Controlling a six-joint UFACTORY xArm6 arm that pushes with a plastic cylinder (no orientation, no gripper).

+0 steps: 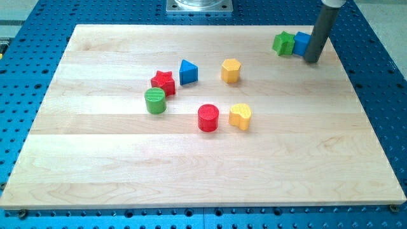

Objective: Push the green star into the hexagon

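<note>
The green star [283, 43] lies near the board's top right corner, touching a blue block [301, 43] on its right. My tip [312, 60] rests on the board just right of the blue block, against it. The yellow hexagon [231, 70] stands to the left of and below the star, near the board's upper middle.
A blue triangle [187, 72], a red star [163, 82] and a green cylinder [154, 101] cluster left of the hexagon. A red cylinder [208, 118] and a yellow heart [240, 116] sit below it. The wooden board [203, 172] lies on a blue perforated table.
</note>
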